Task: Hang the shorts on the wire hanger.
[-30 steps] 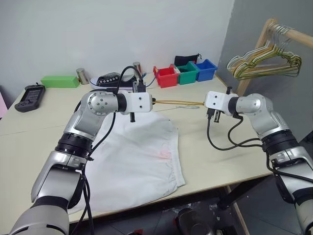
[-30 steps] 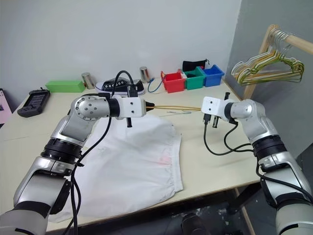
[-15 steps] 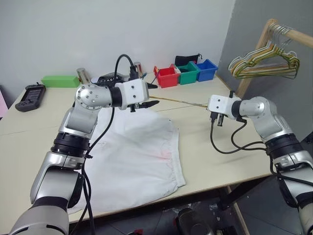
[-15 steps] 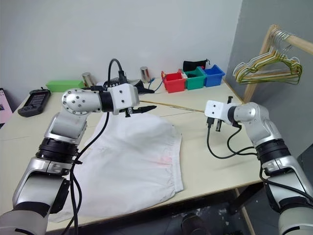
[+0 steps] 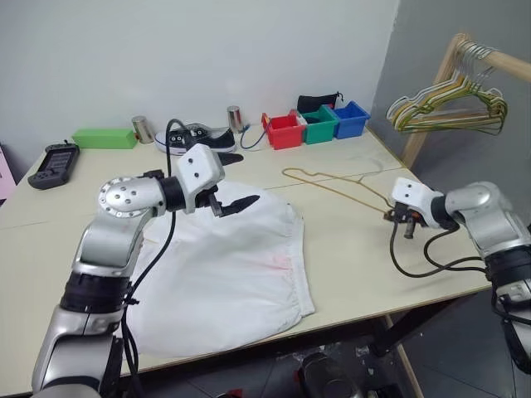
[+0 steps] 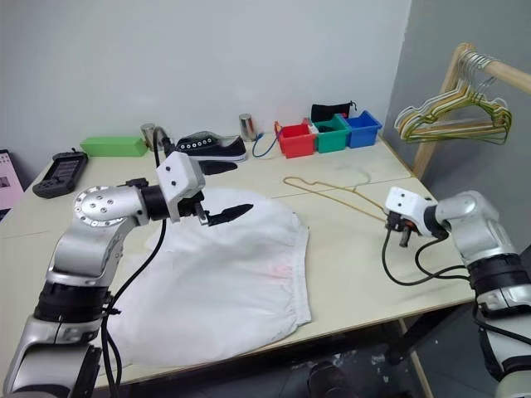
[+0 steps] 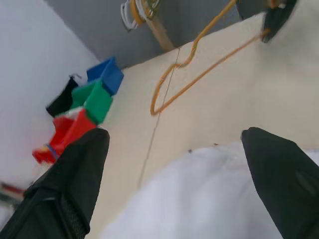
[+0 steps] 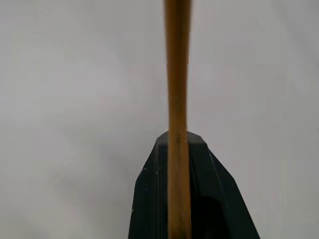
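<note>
1. My left gripper (image 5: 234,192) has just let go of the wire hanger (image 5: 332,184); its fingers are spread above the shorts (image 5: 224,274).
2. My right gripper (image 5: 400,217) alone pinches the hanger's corner, now lowered toward the table (image 5: 348,265) beside the shorts.
3. Threading hasn't started.

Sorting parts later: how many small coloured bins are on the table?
3, in a row at the table's far edge: red bin, green bin, blue bin. None seem hidden.

Right hand (image 8: 187,199) pinches wire hanger (image 8: 178,74).
</note>
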